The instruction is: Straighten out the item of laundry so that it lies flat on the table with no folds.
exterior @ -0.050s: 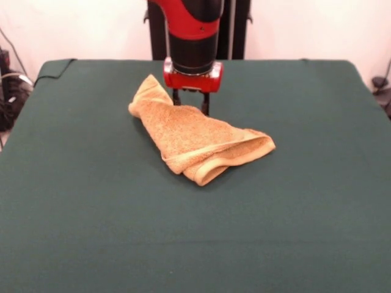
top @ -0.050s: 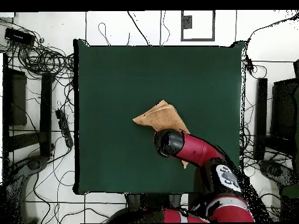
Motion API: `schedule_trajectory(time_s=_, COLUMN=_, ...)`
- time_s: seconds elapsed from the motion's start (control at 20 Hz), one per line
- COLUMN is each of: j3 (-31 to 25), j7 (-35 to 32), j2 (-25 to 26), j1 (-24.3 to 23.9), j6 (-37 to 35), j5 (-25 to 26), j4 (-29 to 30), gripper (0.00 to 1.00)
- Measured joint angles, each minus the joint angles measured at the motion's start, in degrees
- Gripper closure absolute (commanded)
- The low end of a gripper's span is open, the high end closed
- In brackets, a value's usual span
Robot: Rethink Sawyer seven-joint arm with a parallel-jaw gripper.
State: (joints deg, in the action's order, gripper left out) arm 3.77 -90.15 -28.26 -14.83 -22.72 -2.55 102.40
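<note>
Towel [exterior @ -0.050s: 198, 137] lies crumpled a little above the middle of the front view, folded over itself into a rough wedge, with a doubled hem running along its lower right edge and one corner sticking up toward the upper left. This view shows the gripper [exterior @ -0.050s: 190, 102] under its red block: two dark fingers [exterior @ -0.050s: 205, 102] reach down at the towel's upper edge, spread nearly fully open, their tips hidden behind the cloth, so whether they hold any of it cannot be told.

From overhead, the arm [top @ -0.050s: 195, 149] comes in from the lower right of the frame and covers the gripper and part of the towel [top @ -0.050s: 160, 116], which shows as a pointed tan shape just right of the table's centre, with a small scrap showing past the arm at the lower right. Only this view takes in the whole table [top @ -0.050s: 117, 76] and the tangle of cables [top @ -0.050s: 52, 58] on the floor along its left side.

The towel is orange-tan looped terry with a smoother border band; the table cover is a flat dark green cloth with rounded corners.
</note>
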Motion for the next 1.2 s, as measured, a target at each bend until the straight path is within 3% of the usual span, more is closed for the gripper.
schedule_trajectory(time_s=0.3, j3=0.04, j7=0.0, j2=-2.8, j1=0.3, j6=-4.42, j5=-0.05, j4=-1.22, gripper=0.0)
schedule_trajectory(time_s=1.2, j3=0.33, j7=0.0, j2=-4.31, j1=1.68, j6=-5.68, j5=-0.39, j4=-6.12, gripper=0.0)
